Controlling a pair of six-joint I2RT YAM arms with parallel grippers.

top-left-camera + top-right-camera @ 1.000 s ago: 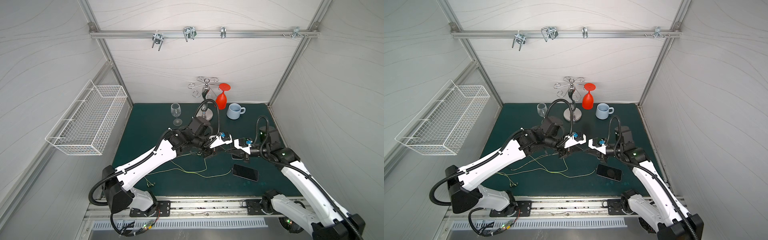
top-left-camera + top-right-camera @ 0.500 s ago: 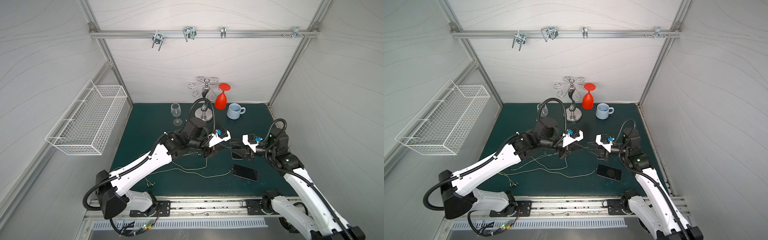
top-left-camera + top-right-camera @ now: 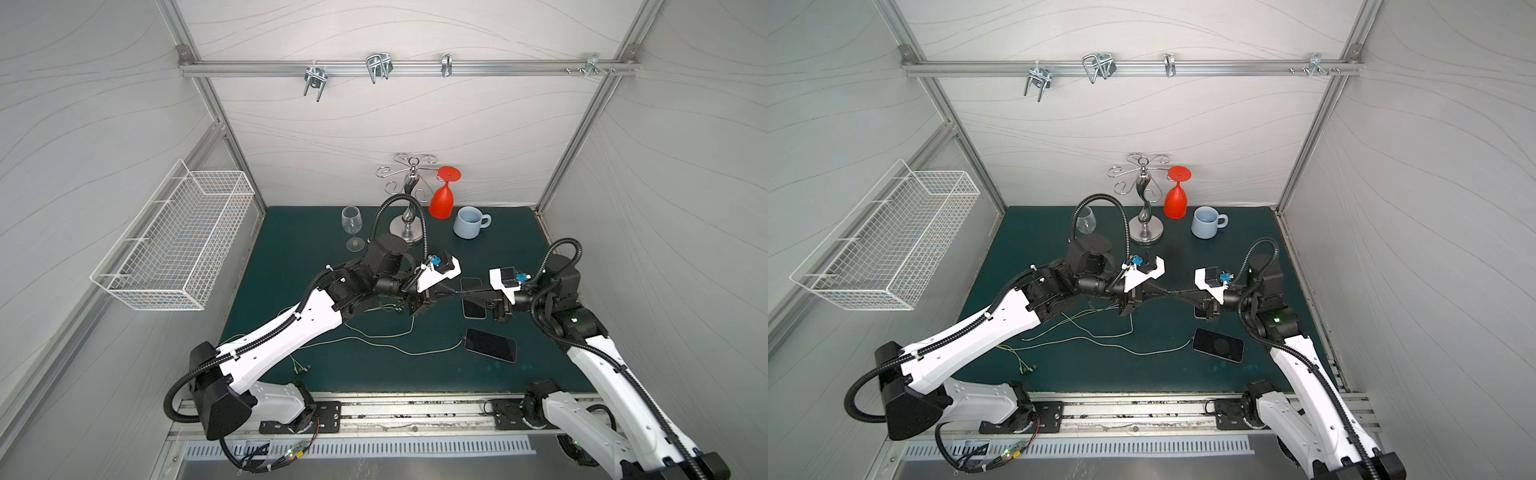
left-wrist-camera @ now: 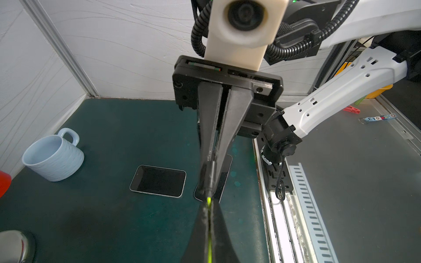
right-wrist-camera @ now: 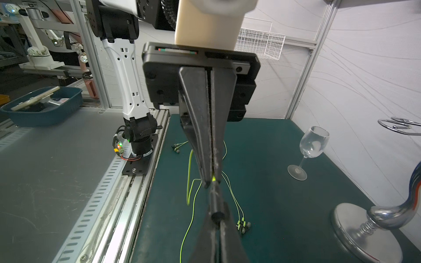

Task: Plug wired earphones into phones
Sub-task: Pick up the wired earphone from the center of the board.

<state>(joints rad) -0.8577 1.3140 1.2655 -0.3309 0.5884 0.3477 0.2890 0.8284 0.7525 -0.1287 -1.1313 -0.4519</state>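
Observation:
Above the green mat my two grippers meet tip to tip. The left gripper is shut on the yellow-green cable of one pair of wired earphones. My right gripper is shut on that cable's dark plug. The rest of the cable trails down to the mat, ending in earbuds. One phone lies near the front with a second cable running to its end. The other phone lies partly under the right gripper.
At the back stand a clear wine glass, a chrome glass rack with a red glass hanging on it, and a pale blue mug. A wire basket hangs on the left wall. The arms' base rail borders the front.
The right arm has drawn back to the right and folded up. The left gripper stayed about where it was. The two sets of fingertips now touch at the plug.

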